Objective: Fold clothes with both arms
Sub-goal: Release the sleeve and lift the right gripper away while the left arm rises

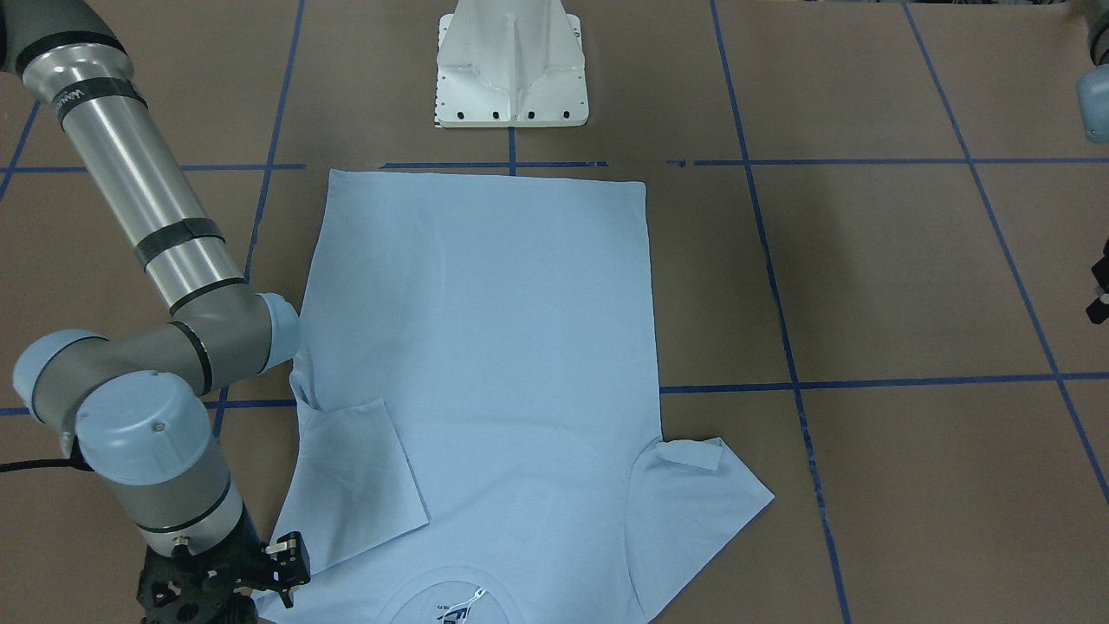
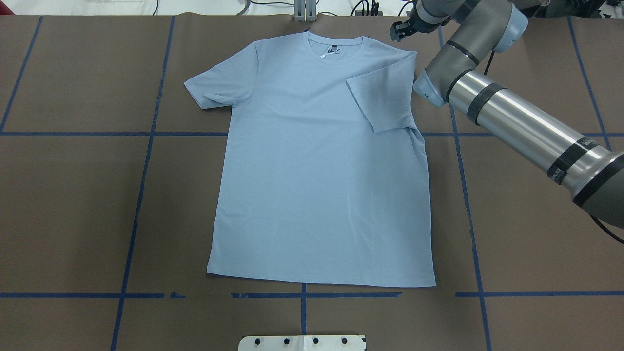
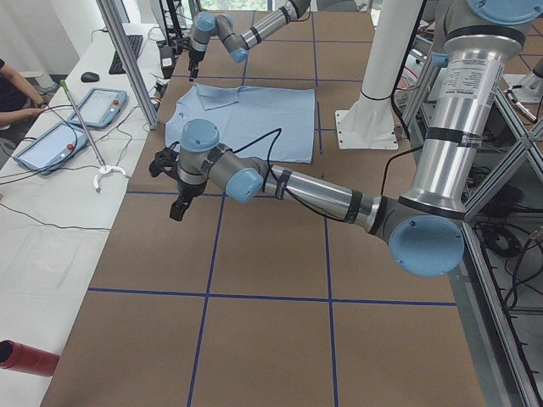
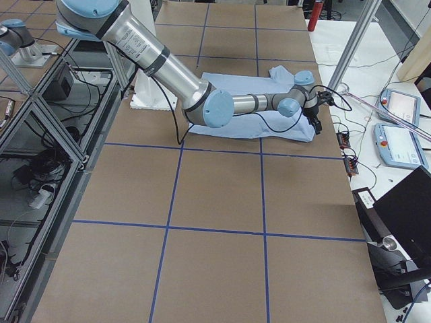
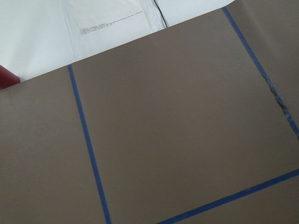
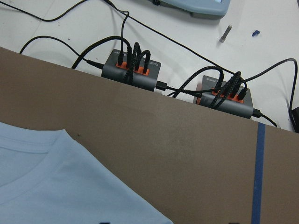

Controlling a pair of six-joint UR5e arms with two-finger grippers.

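Note:
The light blue T-shirt [image 2: 321, 165] lies flat in the middle of the table, collar and neck label [image 2: 333, 49] at the far edge. Its sleeve [image 2: 385, 100] on my right is folded in over the body. The other sleeve [image 2: 219, 85] lies spread out. No chest print shows. My right gripper [image 2: 399, 30] hovers just off the shirt's right shoulder, open and empty; it also shows in the front-facing view [image 1: 288, 568]. My left gripper [image 3: 176, 208] hangs over bare table far to the left of the shirt. I cannot tell whether it is open or shut.
The white pedestal base [image 1: 511, 74] stands at the table's near edge by the shirt's hem. Two cable hubs [image 6: 133, 70] sit on the white bench past the far edge. Control tablets [image 3: 93, 106] lie on the operators' side. Blue tape lines [image 2: 141, 195] grid the brown tabletop.

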